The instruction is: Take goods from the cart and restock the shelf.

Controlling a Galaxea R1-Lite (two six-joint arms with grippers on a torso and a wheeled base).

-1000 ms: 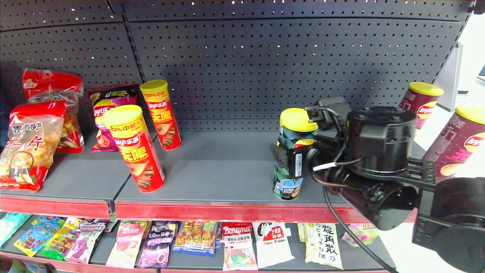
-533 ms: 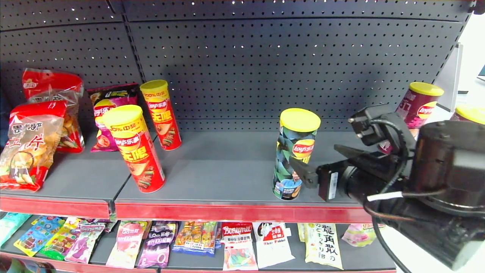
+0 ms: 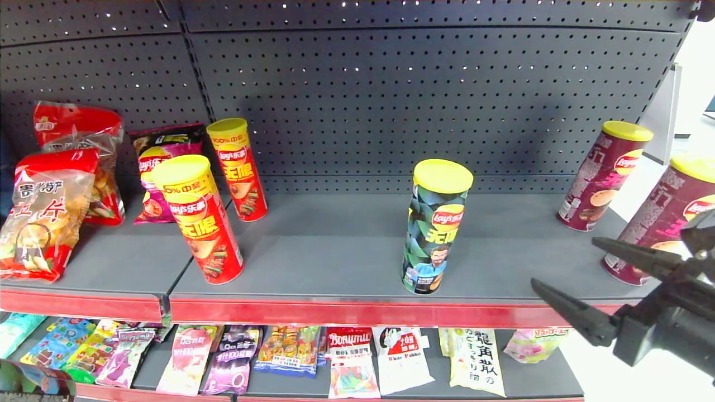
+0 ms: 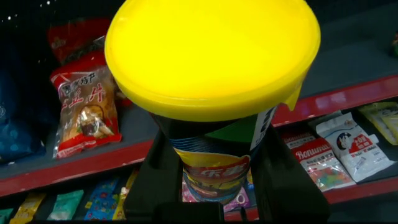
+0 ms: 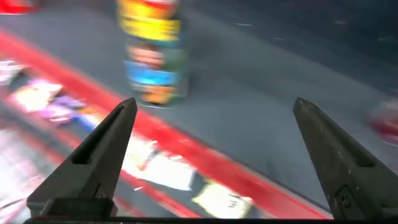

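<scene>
Your right gripper [image 3: 564, 261] has let go and backed off to the right, jaws wide apart. You see the green can [image 3: 435, 229] standing upright near the front of the grey shelf [image 3: 335, 245], between a red can [image 3: 198, 218] and a purple can [image 3: 606, 176]. Your left gripper [image 4: 221, 171] holds another yellow-lidded can [image 4: 211, 56].

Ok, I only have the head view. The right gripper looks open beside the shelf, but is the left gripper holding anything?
Observer: Yes. The left gripper is shut on a yellow-lidded can, upright between its fingers.
Operator: Is that can at the shelf yet?
Observer: Not on it. It hangs in front of the shelf, with the red snack bag from the shelf's left end showing behind it.
</scene>
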